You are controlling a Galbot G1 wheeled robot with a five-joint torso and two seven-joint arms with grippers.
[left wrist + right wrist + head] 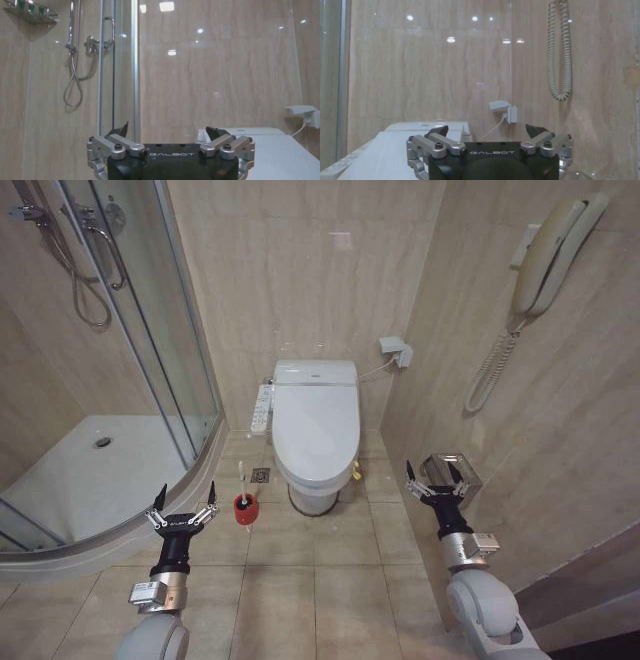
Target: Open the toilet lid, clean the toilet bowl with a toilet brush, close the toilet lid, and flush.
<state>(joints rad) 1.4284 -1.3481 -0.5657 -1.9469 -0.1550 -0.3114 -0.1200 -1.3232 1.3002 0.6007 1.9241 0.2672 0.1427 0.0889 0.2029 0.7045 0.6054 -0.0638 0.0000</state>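
Observation:
The toilet lid (pixel 316 420) lies shut over the toilet bowl (pixel 303 485) against the back wall, with the long button panel (pixel 262 408) on its left side and a yellow strap (pixel 357 473) at its right front edge. The toilet brush (pixel 242 480) stands upright in its red holder cup (pixel 244 508) on the floor, left of the bowl. My left gripper (pixel 187 500) is open, just left of the brush and apart from it. My right gripper (pixel 433 478) is open to the right of the toilet. The lid (pixel 285 157) lies beyond my open left gripper (pixel 167 132), and the lid (pixel 385 157) also sits beside my open right gripper (pixel 487 130).
A glass shower enclosure with a curved white tray (pixel 90 470) fills the left side. On the right wall hang a phone (pixel 545 260) and a chrome paper holder (pixel 450 470), close to my right gripper. A floor drain (pixel 261 475) sits near the brush.

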